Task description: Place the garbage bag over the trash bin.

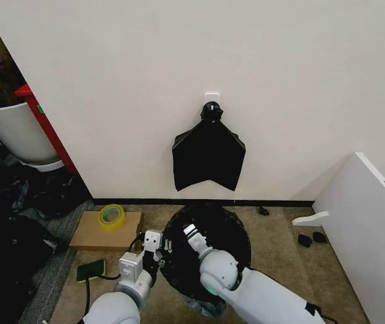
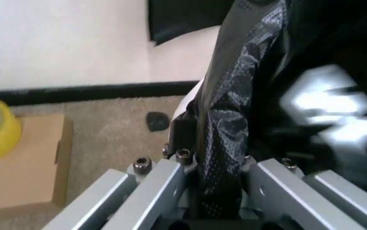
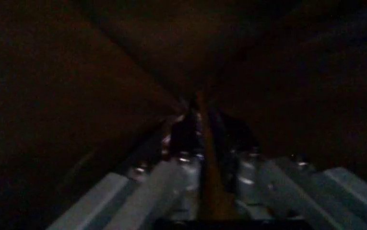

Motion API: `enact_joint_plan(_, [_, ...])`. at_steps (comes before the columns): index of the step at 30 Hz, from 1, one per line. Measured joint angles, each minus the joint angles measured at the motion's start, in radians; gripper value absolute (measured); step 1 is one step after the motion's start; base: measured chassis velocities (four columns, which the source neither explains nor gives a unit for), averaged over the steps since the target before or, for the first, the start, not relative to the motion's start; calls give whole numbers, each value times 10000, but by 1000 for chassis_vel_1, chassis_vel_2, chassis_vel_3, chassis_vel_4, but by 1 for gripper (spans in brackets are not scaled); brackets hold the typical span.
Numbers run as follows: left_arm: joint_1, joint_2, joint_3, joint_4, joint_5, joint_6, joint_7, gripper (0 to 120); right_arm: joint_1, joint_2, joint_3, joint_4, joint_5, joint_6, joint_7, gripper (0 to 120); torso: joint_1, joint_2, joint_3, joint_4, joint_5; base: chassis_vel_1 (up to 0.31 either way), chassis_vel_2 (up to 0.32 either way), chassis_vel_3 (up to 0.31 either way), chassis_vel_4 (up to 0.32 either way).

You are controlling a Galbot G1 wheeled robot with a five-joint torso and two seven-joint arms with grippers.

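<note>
While the robot faces a pale wall, one garbage bag (image 1: 213, 233), glossy and black, covers the round mouth of the trash bin (image 2: 187, 101) on the tan carpet just before the black baseboard. Only a sliver of the bin's white wall shows in the left wrist view.

The left gripper (image 1: 157, 251) sits at the bag's left rim, its two fingers pressed together on a fold of crinkled plastic. The right gripper (image 1: 191, 235) reaches inside the bag's mouth; its wrist view is dark, and its fingers look closed on a thin pale edge, though what that edge is cannot be told.

Left of the bin lies one flat cardboard box (image 1: 106, 231) with one yellow tape roll (image 1: 111, 216) on it. On the wall above hangs one flat bundle of black bags (image 1: 208, 154). One white panel (image 1: 371, 223) stands to the right, with open carpet between it and the bin.
</note>
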Motion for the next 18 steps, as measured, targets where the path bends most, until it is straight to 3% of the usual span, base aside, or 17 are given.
enact_joint_plan(5, [-398, -128, -290, 408, -1072, 206, -402, 0, -681, -679, 471, 1831, 416, 5, -599, 21, 0, 1, 0, -1, -3, 0, 0, 0, 0])
enact_joint_plan(8, [-803, -180, -481, 739, -1881, 354, -752, 0, -1516, -1402, 1590, 3613, 1405, 184, -1690, 34, 0, 1, 0, -2, 0, 0, 0, 0, 0])
enact_joint_plan(9, [-803, -180, -481, 739, -1881, 354, -752, 0, -1516, -1402, 1590, 3613, 1405, 184, -1690, 34, 0, 1, 0, -2, 0, 0, 0, 0, 0])
enact_joint_plan(13, [-1009, -267, -835, 1040, -2321, 512, -977, 0, -2391, -2468, 3260, 5639, 3753, 678, -2714, 54, -1, 1, -1, 0, 1, 0, 0, 0, 0])
enact_joint_plan(18, [-1184, -278, -936, 1197, -2804, 603, -1208, 0, -3209, -2833, 4361, 6428, 4489, 880, -2888, 69, -1, 1, -1, 2, -1, 0, 0, 0, 0])
